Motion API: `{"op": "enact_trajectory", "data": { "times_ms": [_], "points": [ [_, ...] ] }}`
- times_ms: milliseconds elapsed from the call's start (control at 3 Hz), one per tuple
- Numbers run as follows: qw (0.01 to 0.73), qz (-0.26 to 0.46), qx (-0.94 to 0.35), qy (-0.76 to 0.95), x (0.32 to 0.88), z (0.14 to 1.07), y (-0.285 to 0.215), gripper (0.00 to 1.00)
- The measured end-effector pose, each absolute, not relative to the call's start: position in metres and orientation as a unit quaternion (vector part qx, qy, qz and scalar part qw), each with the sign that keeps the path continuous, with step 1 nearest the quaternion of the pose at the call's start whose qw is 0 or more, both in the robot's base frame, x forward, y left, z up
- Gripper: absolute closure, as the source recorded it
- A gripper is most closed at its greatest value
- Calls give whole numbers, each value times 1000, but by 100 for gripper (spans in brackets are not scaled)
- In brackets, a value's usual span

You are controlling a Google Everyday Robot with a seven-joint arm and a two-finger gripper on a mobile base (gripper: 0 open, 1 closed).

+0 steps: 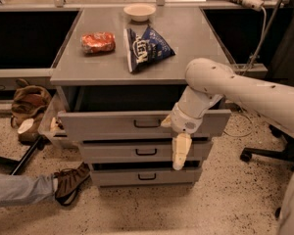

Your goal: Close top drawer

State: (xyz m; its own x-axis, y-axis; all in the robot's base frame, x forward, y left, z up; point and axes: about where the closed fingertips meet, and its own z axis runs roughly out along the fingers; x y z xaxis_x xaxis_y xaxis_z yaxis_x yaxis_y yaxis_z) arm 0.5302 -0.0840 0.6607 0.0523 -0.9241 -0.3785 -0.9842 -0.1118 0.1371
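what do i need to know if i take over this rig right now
Gripper: hangs pointing down in front of the middle drawer front, right of centre.
Top drawer: partly open, its front panel standing out from the cabinet, with a dark gap behind it.
The wrist appears to lie against that panel, right of the handle.
Done: nothing finished; the drawer is not shut.
Left: push the panel in until it meets the cabinet.

Countertop — orange snack bag, blue chip bag, white bowl; floor — brown shoe.
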Motion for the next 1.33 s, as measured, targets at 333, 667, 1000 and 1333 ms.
{"op": "enact_trajectory", "data": {
  "times_ms": [333,667,1000,1333],
  "points": [
    [97,177,-718,666,567,665,-82,0],
    [109,163,-716,670,586,670,-79,0],
    [142,144,-703,682,608,678,-79,0],
    [146,143,-702,683,611,678,-78,0]
  ]
}}
